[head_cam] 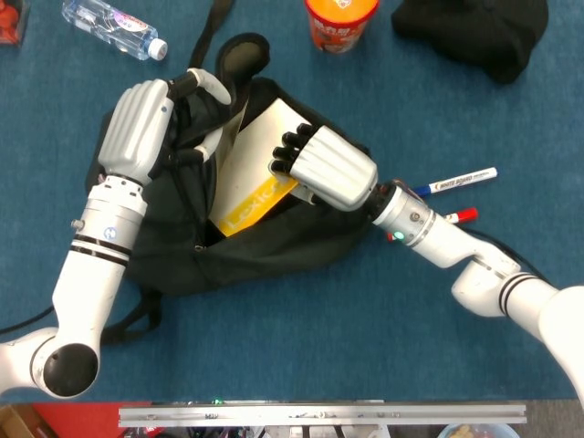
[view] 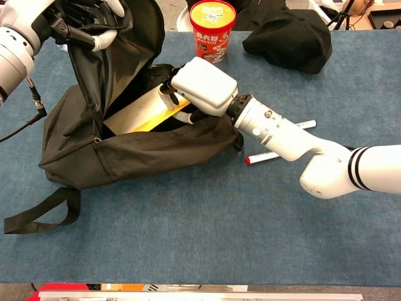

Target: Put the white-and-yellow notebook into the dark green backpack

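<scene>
Currently, right hand (head_cam: pixel 324 169) grips the white-and-yellow notebook (head_cam: pixel 248 178), angled partway inside the dark green backpack (view: pixel 125 153); left hand (head_cam: pixel 141 128) grasps its raised flap (view: pixel 116 44).

Head cam: top-down. Chest cam: oblique, nearer.

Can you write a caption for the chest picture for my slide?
Right hand slides the notebook into the backpack while left hand holds its flap up.
</scene>
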Available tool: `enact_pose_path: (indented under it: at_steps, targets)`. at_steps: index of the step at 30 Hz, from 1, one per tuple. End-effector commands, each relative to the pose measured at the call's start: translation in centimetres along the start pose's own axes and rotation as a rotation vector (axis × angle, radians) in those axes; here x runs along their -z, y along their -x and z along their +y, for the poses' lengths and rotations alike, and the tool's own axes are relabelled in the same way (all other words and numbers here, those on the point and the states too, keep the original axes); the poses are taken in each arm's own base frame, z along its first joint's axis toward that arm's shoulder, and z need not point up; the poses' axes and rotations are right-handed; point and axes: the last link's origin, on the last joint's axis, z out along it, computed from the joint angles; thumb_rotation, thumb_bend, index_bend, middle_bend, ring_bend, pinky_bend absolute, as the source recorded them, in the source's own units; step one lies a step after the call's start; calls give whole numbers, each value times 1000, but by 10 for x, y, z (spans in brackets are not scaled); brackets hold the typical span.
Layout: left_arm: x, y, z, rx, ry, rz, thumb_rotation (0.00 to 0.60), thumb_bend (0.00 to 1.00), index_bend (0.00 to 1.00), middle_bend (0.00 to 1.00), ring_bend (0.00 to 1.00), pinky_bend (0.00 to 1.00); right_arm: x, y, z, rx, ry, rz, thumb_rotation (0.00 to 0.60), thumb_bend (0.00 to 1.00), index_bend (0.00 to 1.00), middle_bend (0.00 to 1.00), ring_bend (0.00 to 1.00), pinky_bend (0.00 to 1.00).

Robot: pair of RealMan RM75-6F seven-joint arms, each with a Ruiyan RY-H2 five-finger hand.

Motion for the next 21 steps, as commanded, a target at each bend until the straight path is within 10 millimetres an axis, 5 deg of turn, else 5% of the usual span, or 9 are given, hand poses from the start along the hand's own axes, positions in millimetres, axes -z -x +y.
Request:
enact_pose_path:
  at_steps: [1, 11, 21]
  targets:
    - [1, -2, 0, 11, -9, -8, 600, 375, 393, 512, 756, 956, 1, -1, 2, -2, 10, -8, 600, 437, 450, 469, 361, 464]
    - [3, -6, -5, 16, -25, -14, 600, 374, 380, 506, 756, 956, 14, -6, 6, 6, 19, -74, 600, 390, 7, 156, 101, 219]
    - [5, -11, -11, 23, -49, -30, 600, 374, 368, 502, 756, 956, 34, -26, 8, 10, 18, -133, 600, 395, 0, 34, 0, 143]
